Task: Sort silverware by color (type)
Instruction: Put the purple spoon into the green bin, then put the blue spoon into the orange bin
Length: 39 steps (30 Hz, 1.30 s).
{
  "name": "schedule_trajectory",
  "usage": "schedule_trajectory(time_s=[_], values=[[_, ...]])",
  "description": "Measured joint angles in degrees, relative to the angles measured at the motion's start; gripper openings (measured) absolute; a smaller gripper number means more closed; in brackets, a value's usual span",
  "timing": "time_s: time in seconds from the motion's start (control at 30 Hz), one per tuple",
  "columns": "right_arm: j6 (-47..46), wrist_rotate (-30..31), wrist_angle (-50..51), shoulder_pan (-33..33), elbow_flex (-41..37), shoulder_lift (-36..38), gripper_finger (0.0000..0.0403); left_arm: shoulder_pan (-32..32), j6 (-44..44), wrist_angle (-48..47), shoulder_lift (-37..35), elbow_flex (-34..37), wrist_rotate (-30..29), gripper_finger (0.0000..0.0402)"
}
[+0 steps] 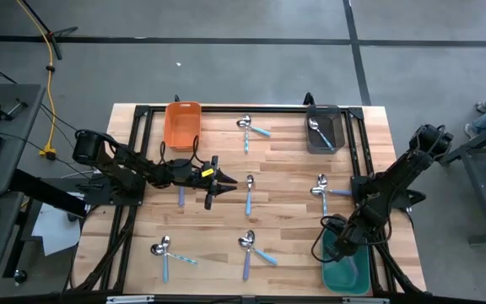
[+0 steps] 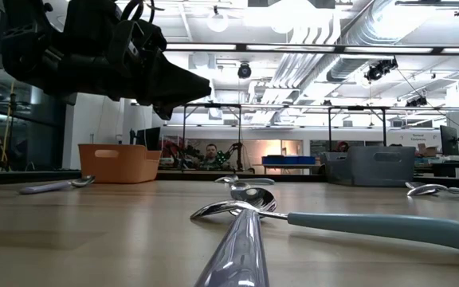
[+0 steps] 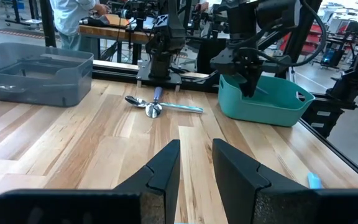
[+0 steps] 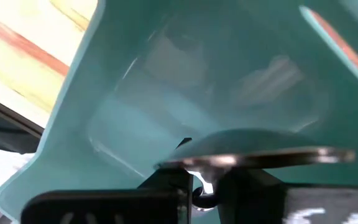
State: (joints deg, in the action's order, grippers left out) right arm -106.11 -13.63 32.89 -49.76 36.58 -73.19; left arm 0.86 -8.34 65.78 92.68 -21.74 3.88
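Right gripper (image 4: 205, 186) pinches spoon (image 4: 253, 152); no writing legible.

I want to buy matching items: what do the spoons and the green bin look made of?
Spoons: bowls look like polished metal, mirror-bright with reflections; handles look like matte coloured plastic, though that is less sure. Green bin: apparently moulded plastic, smooth with a soft sheen and rounded rim.

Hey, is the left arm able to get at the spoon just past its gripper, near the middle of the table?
Probably yes. The left gripper hangs open above bare wood, the light-blue-handled metal spoon lies just beyond it, and nothing sits between them.
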Motion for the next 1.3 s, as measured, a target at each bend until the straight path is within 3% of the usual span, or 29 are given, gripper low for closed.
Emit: schedule_trajectory(time_s=[0.73, 1.1, 1.3], values=[[1.9, 0.0, 1.7, 0.0, 0.0, 0.0, 0.0025, 0.0, 0.0, 0.0, 0.0, 0.0, 0.0, 0.0087], [2.0, -4.1, 1.1, 0.0, 0.0, 0.0, 0.0106, 0.0, 0.0, 0.0, 0.0, 0.0, 0.0, 0.0087], [2.0, -4.9, 1.4, 0.2, 1.7, 0.7, 0.0109, 0.0, 0.0, 0.0, 0.0, 0.0, 0.0, 0.0087]])
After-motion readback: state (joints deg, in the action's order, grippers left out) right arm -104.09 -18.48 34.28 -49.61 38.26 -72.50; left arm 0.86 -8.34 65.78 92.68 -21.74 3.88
